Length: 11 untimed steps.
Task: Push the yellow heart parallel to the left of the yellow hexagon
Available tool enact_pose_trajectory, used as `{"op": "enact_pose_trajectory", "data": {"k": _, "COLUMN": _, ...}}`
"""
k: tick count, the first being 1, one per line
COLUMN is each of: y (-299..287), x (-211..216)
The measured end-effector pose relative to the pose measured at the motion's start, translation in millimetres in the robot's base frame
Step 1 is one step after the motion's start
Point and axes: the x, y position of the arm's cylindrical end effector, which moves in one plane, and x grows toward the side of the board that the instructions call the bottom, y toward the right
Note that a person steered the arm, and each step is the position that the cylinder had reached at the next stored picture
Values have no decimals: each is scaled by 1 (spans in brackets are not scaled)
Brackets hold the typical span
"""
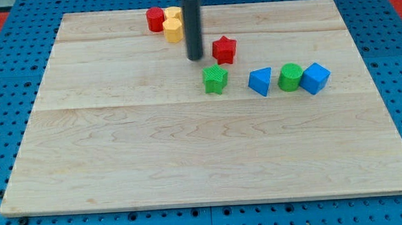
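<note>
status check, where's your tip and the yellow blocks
My tip just left of red star. Two yellow blocks touching, up-left of tip, shapes unclear. Red block beside them.

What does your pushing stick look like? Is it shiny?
My tip is the bottom end of a straight, round, dark grey rod, plain like a fat marker. It has no markings, cables or pincer on it. It looks dull, with no pale streak down its side. The top runs out of the picture.

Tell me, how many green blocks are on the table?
2. One green star-shaped block sits near the board's middle, just below and right of my tip. One green cylinder stands toward the view's right, between the two blue blocks. The rod could hide a little behind it.
</note>
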Motion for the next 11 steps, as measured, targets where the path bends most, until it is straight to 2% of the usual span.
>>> {"op": "enact_pose_trajectory", "data": {"k": 1, "y": 20, "x": -32}}
{"op": "enact_pose_trajectory", "data": {"k": 2, "y": 66, "x": -56}}
{"op": "enact_pose_trajectory", "data": {"k": 3, "y": 124, "x": -62}}
{"op": "enact_pose_trajectory", "data": {"k": 4, "y": 41, "x": -50}}
{"op": "enact_pose_trajectory", "data": {"k": 5, "y": -70, "x": -51}}
{"op": "enact_pose_trajectory", "data": {"k": 6, "y": -120, "x": -85}}
{"op": "enact_pose_trajectory", "data": {"k": 7, "y": -67, "x": -107}}
{"op": "enact_pose_trajectory", "data": {"k": 8, "y": 14, "x": -107}}
{"op": "enact_pose_trajectory", "data": {"k": 9, "y": -10, "x": -121}}
{"op": "enact_pose_trajectory", "data": {"k": 10, "y": 12, "x": -166}}
{"op": "enact_pose_trajectory", "data": {"k": 11, "y": -40, "x": -166}}
